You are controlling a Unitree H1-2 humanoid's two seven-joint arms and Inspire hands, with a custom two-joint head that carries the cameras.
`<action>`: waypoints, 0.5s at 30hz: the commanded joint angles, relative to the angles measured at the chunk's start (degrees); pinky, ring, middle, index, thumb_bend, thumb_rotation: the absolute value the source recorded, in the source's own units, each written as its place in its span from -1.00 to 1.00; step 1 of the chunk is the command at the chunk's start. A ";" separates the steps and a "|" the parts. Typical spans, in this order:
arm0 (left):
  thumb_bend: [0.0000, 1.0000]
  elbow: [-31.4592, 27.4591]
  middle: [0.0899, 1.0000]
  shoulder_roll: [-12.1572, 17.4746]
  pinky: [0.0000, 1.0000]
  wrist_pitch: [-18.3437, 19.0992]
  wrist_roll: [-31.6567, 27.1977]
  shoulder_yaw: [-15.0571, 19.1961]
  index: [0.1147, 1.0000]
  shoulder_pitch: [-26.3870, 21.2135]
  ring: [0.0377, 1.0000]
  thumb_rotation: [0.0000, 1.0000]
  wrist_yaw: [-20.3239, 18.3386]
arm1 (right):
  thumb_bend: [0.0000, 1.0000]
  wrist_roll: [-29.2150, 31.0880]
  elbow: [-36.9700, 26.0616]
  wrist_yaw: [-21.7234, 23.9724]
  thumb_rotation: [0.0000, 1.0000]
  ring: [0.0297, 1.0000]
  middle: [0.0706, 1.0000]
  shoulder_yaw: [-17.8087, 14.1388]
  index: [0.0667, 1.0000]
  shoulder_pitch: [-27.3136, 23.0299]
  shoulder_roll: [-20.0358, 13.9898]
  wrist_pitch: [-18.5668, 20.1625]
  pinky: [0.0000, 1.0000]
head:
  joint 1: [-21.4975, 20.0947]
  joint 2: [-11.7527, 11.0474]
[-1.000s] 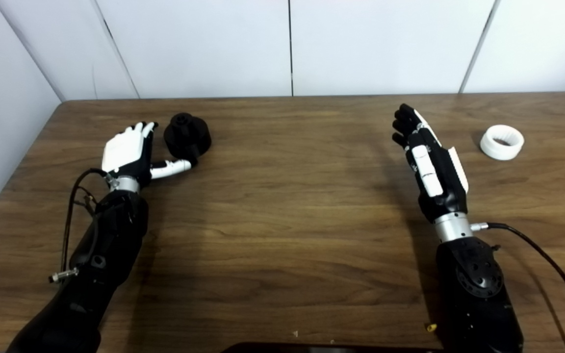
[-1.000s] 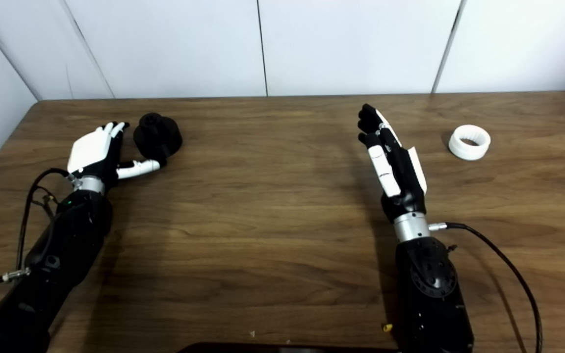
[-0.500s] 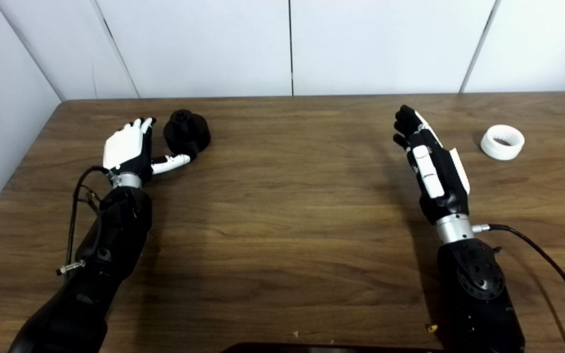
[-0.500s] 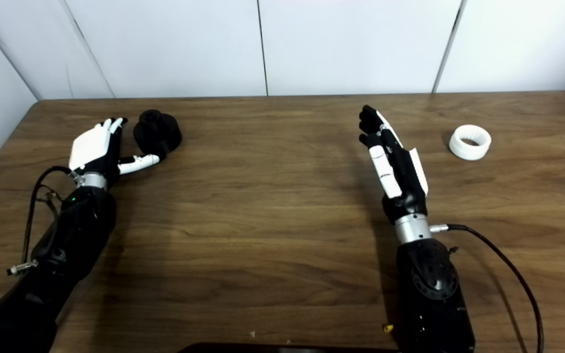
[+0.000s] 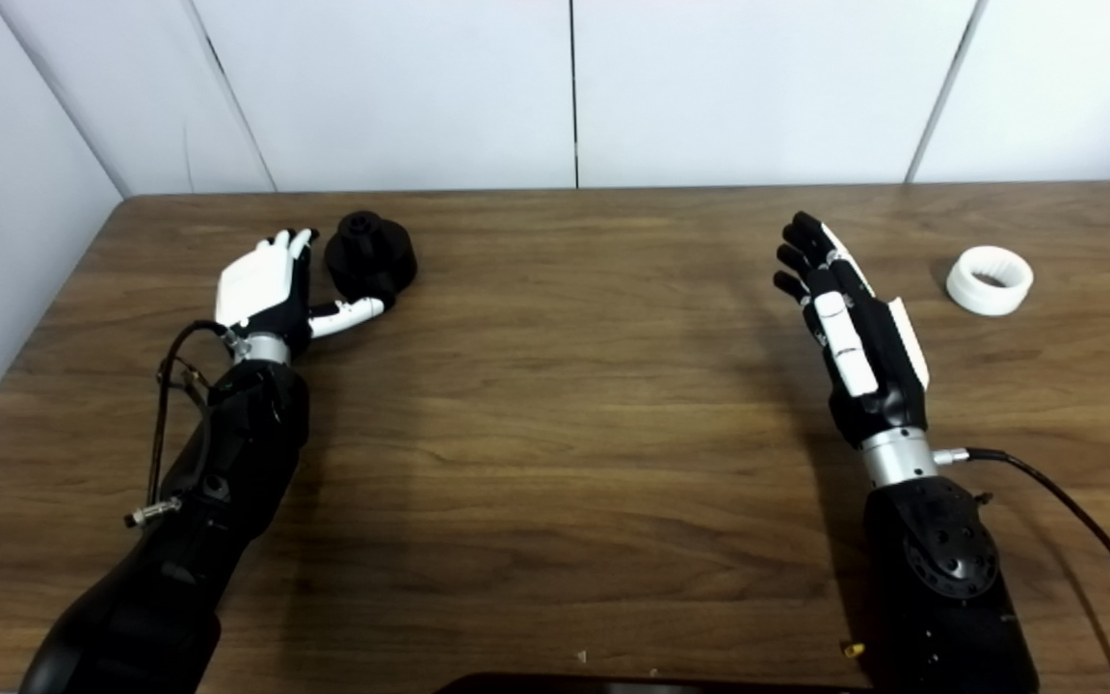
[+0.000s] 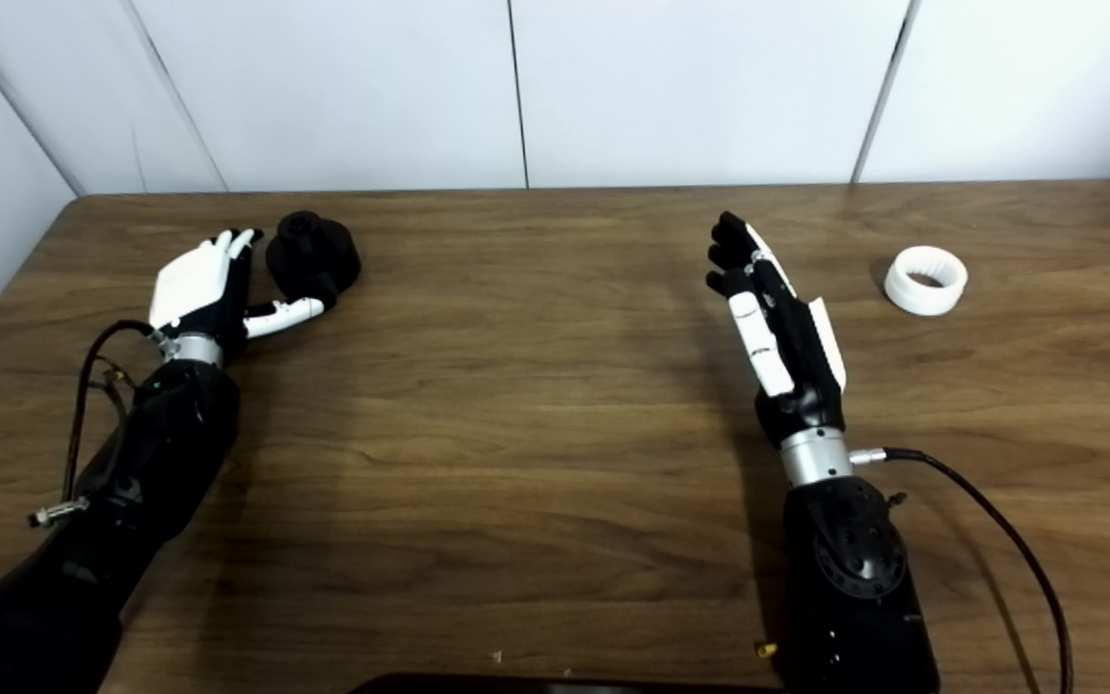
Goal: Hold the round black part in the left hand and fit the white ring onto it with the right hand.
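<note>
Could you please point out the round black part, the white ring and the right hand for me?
round black part [image 5: 371,253], left eye view, its top face.
white ring [image 5: 990,280], left eye view, near rim.
right hand [image 5: 854,333], left eye view, its back.

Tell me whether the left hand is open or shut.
Open. The left hand has fingers extended and thumb spread beside the round black part, not closed around it.

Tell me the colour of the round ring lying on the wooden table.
White; the round ring shows best in the left eye view.
</note>
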 commanded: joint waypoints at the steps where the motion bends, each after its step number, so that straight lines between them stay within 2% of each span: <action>1: 1.00 -0.95 1.00 0.79 1.00 -0.69 -0.41 0.23 0.85 -3.74 1.00 0.36 0.43 | 0.03 0.64 1.34 -0.05 0.62 0.82 0.82 -0.72 0.81 5.69 -0.50 -0.63 0.78 | 0.00 0.07; 15: 1.00 -0.21 1.00 0.92 1.00 -2.49 -2.89 -0.12 0.85 -5.00 1.00 0.38 -1.15 | 0.02 0.63 1.68 -0.02 0.62 0.84 0.83 -0.64 0.82 5.99 -0.22 -1.43 0.81 | -0.15 -0.09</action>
